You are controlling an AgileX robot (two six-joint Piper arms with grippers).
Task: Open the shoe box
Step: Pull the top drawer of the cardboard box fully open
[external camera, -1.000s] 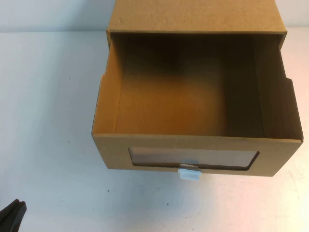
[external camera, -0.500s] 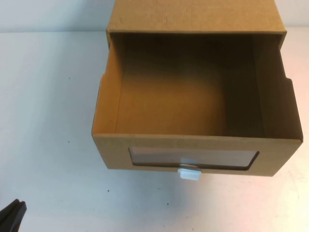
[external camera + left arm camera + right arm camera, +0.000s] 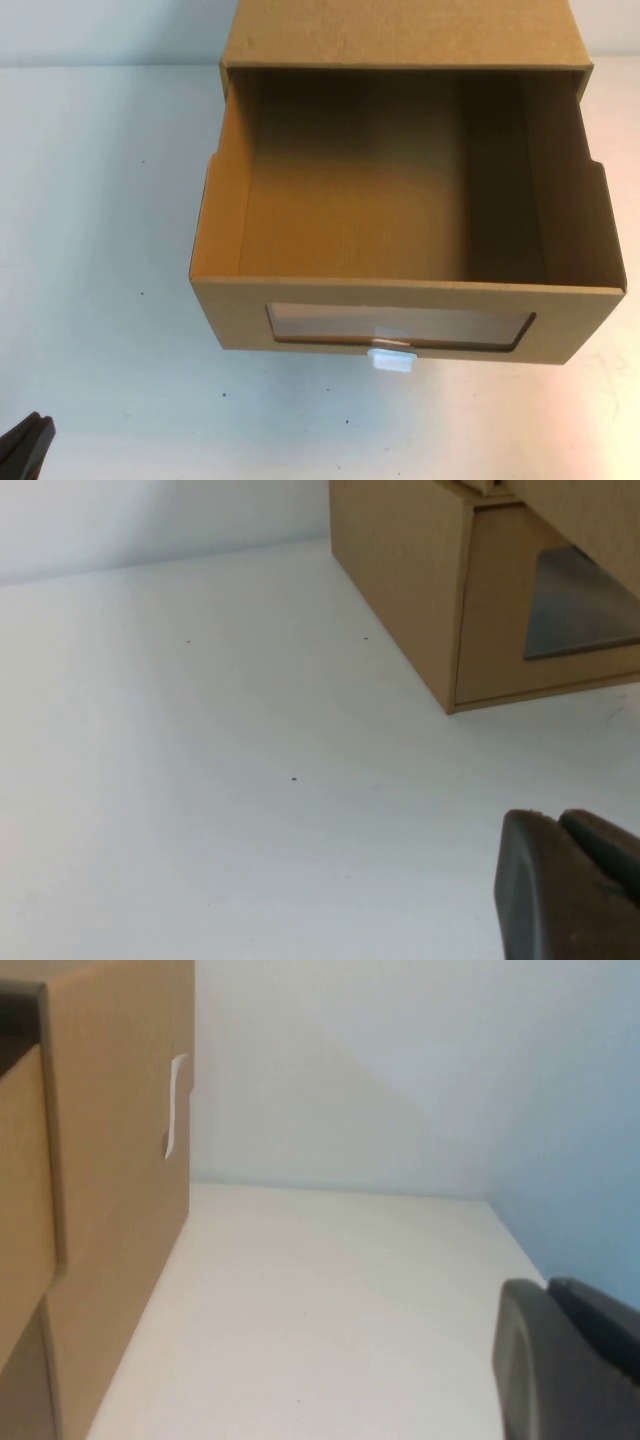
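The brown cardboard shoe box stands at the table's middle, its outer sleeve (image 3: 400, 30) at the back. Its drawer (image 3: 230, 320) is pulled far out toward me and shows nothing inside. The drawer front has a clear window (image 3: 450, 328) and a small white pull tab (image 3: 391, 357). My left gripper (image 3: 25, 445) rests at the near left corner, shut with nothing in it, well away from the box (image 3: 400, 570). My right gripper (image 3: 548, 1288) is outside the high view; its wrist view shows it shut on nothing, beside the box's side wall (image 3: 120, 1160).
The white table (image 3: 100, 250) surrounds the box on the left and front. A white wall rises behind the table. A small white label (image 3: 176, 1100) sticks to the box's side.
The dark shadow inside the drawer has faded. The box and the left gripper have not moved.
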